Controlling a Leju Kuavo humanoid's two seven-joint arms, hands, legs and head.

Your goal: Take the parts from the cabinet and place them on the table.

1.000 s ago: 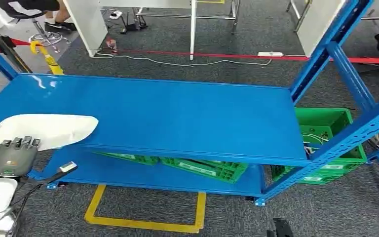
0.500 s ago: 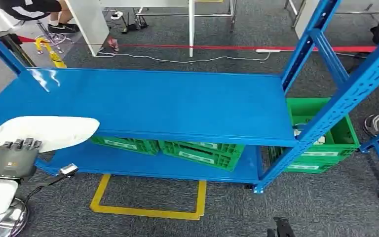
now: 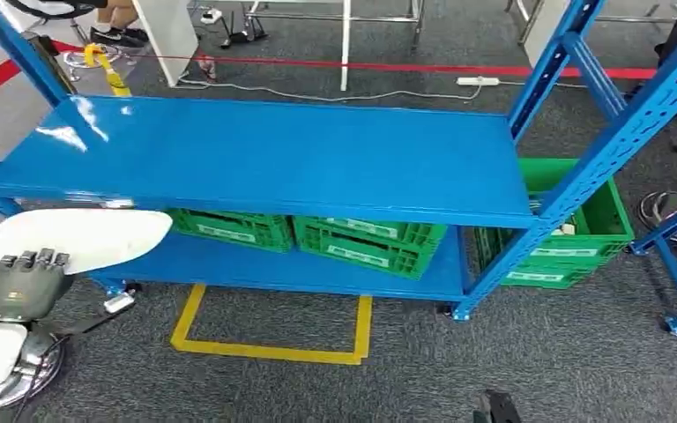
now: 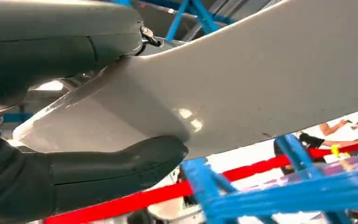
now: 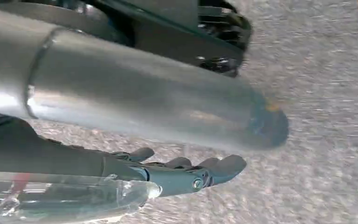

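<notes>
My left hand (image 3: pixel 22 286) grips a long, flat white part (image 3: pixel 70 240) at the lower left of the head view, in front of the blue cabinet (image 3: pixel 273 159) and below its upper shelf's front edge. In the left wrist view the white part (image 4: pixel 242 88) lies between my thumb (image 4: pixel 121 158) and the fingers above it. The cabinet's upper shelf is bare. My right hand (image 5: pixel 182 170) hangs over grey carpet with its fingers loosely stretched and nothing in them.
Green crates (image 3: pixel 370 242) stand on the cabinet's lower shelf, and another green crate (image 3: pixel 573 238) sits behind its right post. A yellow tape outline (image 3: pixel 273 351) marks the carpet in front. A person's feet (image 3: pixel 115 26) are at the far left.
The whole picture has shifted: the cabinet now sits higher and farther off, so the camera has moved back. My left hand still holds the white part.
</notes>
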